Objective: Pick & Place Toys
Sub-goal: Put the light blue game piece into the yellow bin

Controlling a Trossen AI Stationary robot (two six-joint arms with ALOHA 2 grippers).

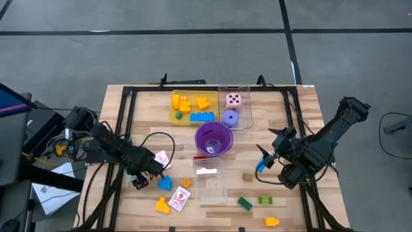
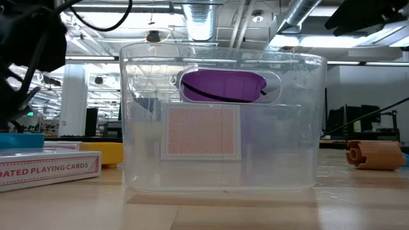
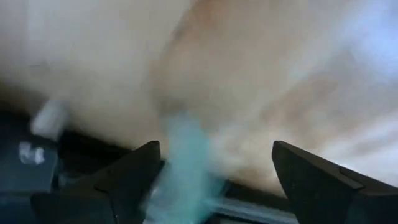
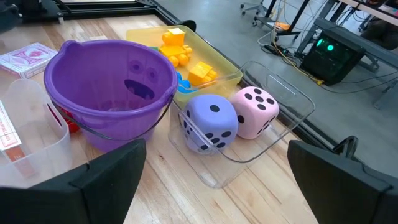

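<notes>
Trouble looked likeliest at the left hand, low over the near left of the desk with its fingers apart and nothing gripped. A blue brick lay just beside its tips, and the left wrist view showed only a blurred pale teal shape between the open fingers, so a misjudged closing could nudge the brick aside rather than catch it. A yellow brick, a small orange piece and a red-white card box lay close by and could be knocked. Farther right, green bricks and another yellow one waited near the front edge. The right hand hung spread and empty at mid-desk. Beyond stood the purple cup, then the yellow tray of sorted bricks and the clear tray holding the purple die and pink die; a careless carry past the cup could tip it.
</notes>
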